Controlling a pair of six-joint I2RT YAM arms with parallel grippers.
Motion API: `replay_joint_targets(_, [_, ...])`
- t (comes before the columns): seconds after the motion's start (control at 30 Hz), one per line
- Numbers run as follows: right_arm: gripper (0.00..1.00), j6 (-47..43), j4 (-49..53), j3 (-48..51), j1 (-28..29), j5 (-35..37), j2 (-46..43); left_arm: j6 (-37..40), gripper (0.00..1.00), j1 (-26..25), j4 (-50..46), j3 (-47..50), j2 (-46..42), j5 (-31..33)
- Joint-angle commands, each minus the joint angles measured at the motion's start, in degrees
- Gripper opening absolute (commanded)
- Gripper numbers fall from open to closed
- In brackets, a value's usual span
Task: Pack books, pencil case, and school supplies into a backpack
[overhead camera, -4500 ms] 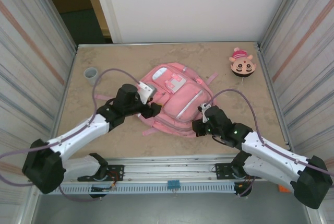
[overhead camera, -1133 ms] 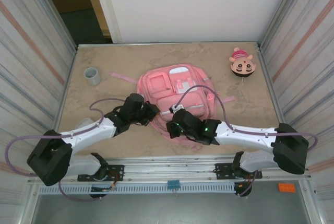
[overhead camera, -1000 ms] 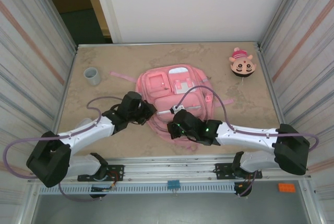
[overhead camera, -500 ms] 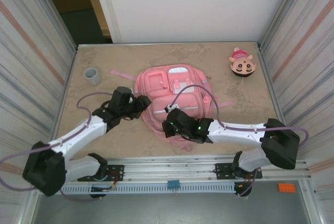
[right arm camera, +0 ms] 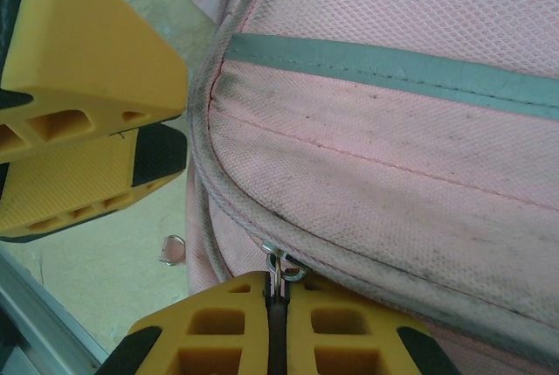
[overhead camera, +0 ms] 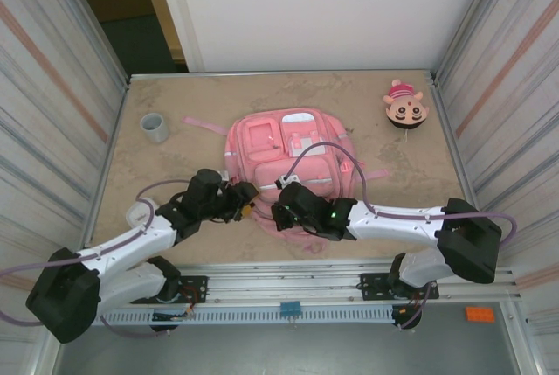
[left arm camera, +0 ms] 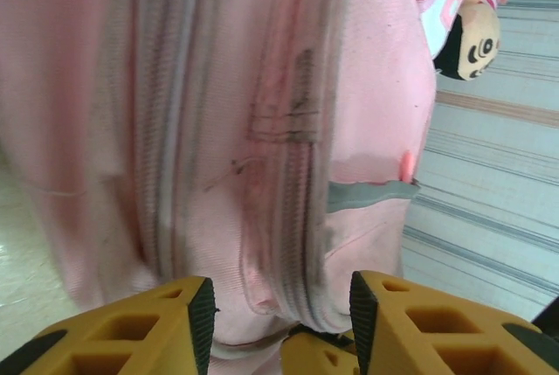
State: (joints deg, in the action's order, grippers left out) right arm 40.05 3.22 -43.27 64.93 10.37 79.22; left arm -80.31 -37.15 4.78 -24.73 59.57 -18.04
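The pink backpack (overhead camera: 293,152) lies flat mid-table, its pockets facing up. At its near edge my right gripper (overhead camera: 278,211) is shut on a small metal zipper pull (right arm camera: 281,268), the ring pinched between its yellow fingers (right arm camera: 218,327). My left gripper (overhead camera: 247,207) stands open just left of it. In the left wrist view the backpack's zipped seam (left arm camera: 301,244) lies between the left gripper's (left arm camera: 281,314) spread pads without touching them. The left gripper's yellow fingers (right arm camera: 83,95) also show in the right wrist view. The books, pencil case and school supplies are out of view.
A small grey cup (overhead camera: 155,127) stands at the far left. A round cartoon-face toy (overhead camera: 403,108) lies at the far right, also seen past the bag (left arm camera: 476,30). A pink strap (overhead camera: 203,123) trails left of the bag. Ribbed walls close in both sides.
My left gripper has partly closed, moved lower and drawn back toward the near edge. My right gripper, still shut, has slid left along the bag's near edge.
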Motion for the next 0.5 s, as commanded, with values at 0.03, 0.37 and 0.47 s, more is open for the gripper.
replay_joint_targets(0.03, [0.0,-0.2,-0.7,-2.0,0.6,1.1,0.7,-2.2,0.44,-0.3,5.4,0.0,1.7,-1.5])
replay_joint_targets(0.37, [0.0,-0.3,-1.0,-1.6,0.8,1.1,0.2,-3.8,0.3,-1.7,8.3,-0.9,5.0,-1.2])
replay_joint_targets(0.47, [0.0,-0.5,-0.9,-1.5,0.8,1.3,-0.2,-3.9,0.21,-1.8,7.1,-1.1,5.7,-1.3])
